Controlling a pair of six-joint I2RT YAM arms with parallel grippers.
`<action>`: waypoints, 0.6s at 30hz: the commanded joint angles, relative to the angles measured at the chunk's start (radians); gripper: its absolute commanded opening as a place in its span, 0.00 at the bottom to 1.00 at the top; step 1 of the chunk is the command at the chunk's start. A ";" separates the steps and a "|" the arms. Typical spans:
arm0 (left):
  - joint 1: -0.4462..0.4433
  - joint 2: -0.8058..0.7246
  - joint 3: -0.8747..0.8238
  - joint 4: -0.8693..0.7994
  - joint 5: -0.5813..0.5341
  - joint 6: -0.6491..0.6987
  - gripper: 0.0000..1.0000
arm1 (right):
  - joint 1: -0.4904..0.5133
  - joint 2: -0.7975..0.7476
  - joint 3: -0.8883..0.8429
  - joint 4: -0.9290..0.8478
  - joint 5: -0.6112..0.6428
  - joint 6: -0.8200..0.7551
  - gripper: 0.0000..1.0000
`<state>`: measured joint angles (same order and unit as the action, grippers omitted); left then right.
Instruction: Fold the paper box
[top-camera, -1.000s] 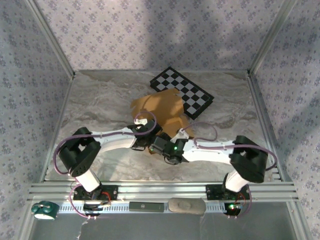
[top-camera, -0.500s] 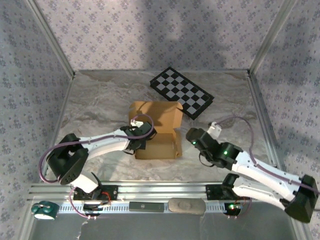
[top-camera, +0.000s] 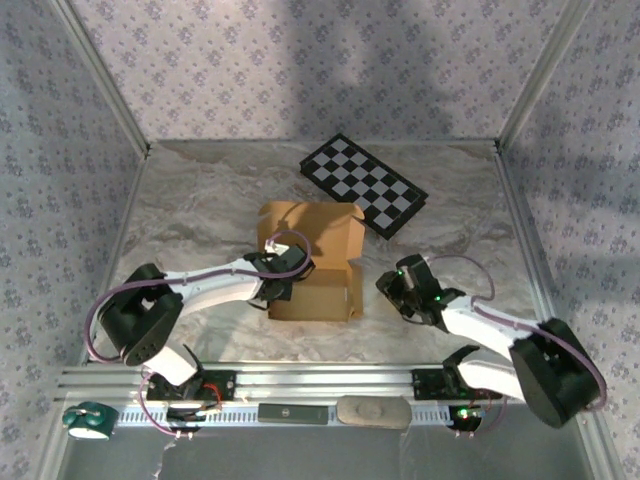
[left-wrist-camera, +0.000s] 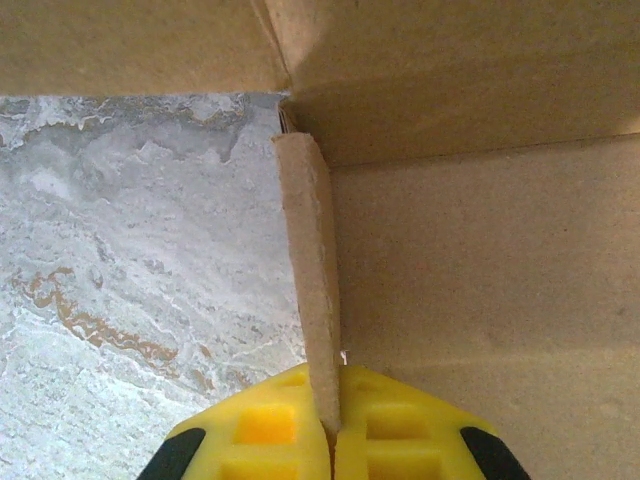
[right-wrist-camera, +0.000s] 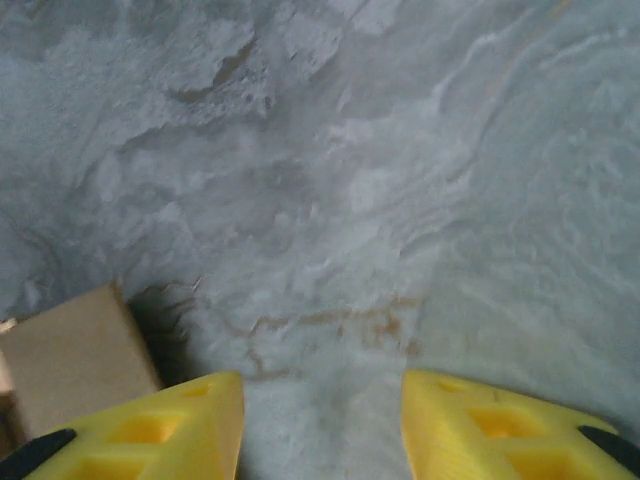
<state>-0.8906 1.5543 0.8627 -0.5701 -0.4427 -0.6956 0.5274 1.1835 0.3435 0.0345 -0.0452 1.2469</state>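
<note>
pinching a side wall of the paper box (top-camera: 312, 262) mid-frame, left hand (left-wrist-camera: 332, 432) clenched on it, right hand (right-wrist-camera: 322, 425) released and empty; walls up, lid not yet closed.

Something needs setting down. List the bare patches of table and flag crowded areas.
Bare marble table lies back-left, between the left wall and the paper box; also right-back, between the checkered board and the right rail. Crowded: the middle, where the left gripper clamps the box and the right gripper hovers beside it.
</note>
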 joint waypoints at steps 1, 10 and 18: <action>-0.005 0.006 0.004 0.000 -0.027 0.029 0.00 | 0.002 0.133 -0.014 0.361 -0.131 0.068 0.59; -0.004 0.030 0.007 0.025 -0.019 0.027 0.00 | 0.090 0.231 0.017 0.500 -0.137 0.129 0.60; -0.004 0.025 0.001 0.028 -0.024 0.027 0.00 | 0.181 0.108 0.104 0.228 -0.028 0.094 0.59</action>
<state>-0.8906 1.5749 0.8627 -0.5297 -0.4423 -0.6880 0.6678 1.3399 0.4061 0.3161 -0.0624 1.3323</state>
